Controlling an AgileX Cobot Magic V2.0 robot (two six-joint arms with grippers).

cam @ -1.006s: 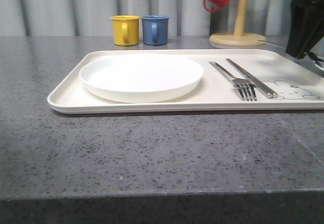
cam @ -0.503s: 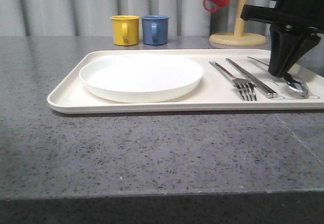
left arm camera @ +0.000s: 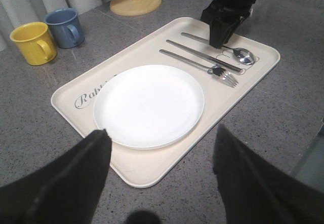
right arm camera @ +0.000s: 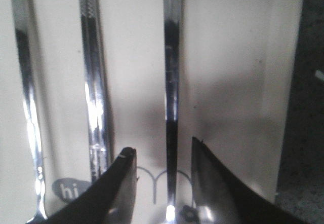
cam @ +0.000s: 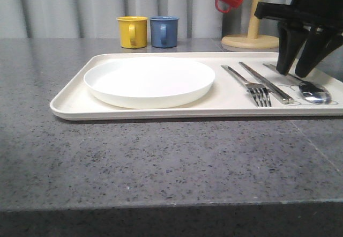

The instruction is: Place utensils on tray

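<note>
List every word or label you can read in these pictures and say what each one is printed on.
"Rab…": grey script on the tray, by the plate, which covers the rest of the word.
"hi": white letters in a grey bubble on the tray, between the fork and knife.
No other text is readable; the cups show none.

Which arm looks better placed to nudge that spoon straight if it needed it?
The right one. Its open gripper hangs directly over the spoon on the tray, fingers straddling the handle. The left gripper is open too, but sits back by the plate.
</note>
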